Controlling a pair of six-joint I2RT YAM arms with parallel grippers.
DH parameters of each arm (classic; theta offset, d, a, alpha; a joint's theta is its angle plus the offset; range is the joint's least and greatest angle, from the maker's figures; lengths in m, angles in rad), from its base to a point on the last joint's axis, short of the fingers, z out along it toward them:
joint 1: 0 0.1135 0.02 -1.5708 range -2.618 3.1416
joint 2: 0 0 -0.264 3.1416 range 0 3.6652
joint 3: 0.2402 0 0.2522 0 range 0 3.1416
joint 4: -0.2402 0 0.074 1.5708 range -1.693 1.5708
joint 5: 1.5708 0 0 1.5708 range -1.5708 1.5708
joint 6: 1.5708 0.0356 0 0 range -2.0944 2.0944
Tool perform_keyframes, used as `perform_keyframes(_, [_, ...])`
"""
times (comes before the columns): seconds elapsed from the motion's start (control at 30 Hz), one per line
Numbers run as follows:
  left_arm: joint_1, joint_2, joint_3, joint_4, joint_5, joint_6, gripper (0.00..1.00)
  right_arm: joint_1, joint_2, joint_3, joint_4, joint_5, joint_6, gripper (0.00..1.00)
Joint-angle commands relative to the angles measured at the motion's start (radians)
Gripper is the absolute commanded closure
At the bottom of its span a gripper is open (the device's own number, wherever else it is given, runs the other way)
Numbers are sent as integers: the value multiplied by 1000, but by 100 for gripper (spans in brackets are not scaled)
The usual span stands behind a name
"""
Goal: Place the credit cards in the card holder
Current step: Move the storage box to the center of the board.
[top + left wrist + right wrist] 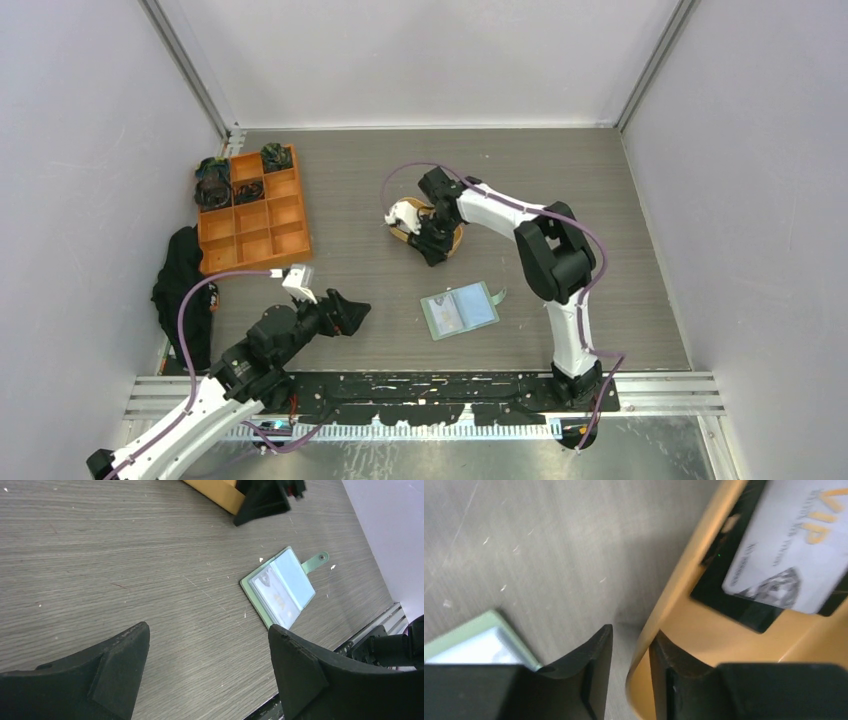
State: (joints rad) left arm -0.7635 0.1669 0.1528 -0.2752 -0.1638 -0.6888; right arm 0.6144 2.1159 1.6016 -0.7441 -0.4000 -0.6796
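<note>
The sage-green card holder [459, 311] lies open on the table, a card showing under its clear pocket; it also shows in the left wrist view [280, 587] and as a corner in the right wrist view [479, 645]. A white VIP credit card [789, 555] lies over a black card [734, 605] in the orange oval tray [684, 590]. My right gripper [631, 640] straddles the tray's rim, one finger inside and one outside, nearly closed on it. In the top view it [433, 245] is at the tray's near edge [455, 243]. My left gripper [207, 650] is open and empty, left of the card holder.
An orange grid organiser [250, 215] with dark items in its back cells stands at the far left. A black cloth [180, 280] lies beside it at the table's left edge. Grey walls enclose the table on three sides.
</note>
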Motion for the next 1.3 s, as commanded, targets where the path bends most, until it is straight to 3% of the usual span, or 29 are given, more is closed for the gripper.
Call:
perform_keyframes(0.0, [6,17,-8,34,18,-29,12,14,-165,-119,-121,-104,-296,64])
perform_keyframes(0.17, [5,37,-17,66,36,-45,13,34,-296,-271,-226,-148,-597,71])
perform_keyframes(0.37, [6,59,-35,103,59,-73,14,41,-393,-381,-220,-27,-742,72])
perform_keyframes(0.67, [6,96,-46,142,82,-98,15,-20,-432,-387,-17,138,-532,73])
perform_keyframes(0.97, [6,91,-52,145,90,-110,16,-116,-355,-353,88,308,-438,70])
perform_keyframes(1.07, [6,86,-54,143,89,-112,16,-140,-357,-364,101,352,-471,66])
perform_keyframes(1.27, [6,91,-58,153,87,-113,16,-160,-448,-370,18,158,-478,37])
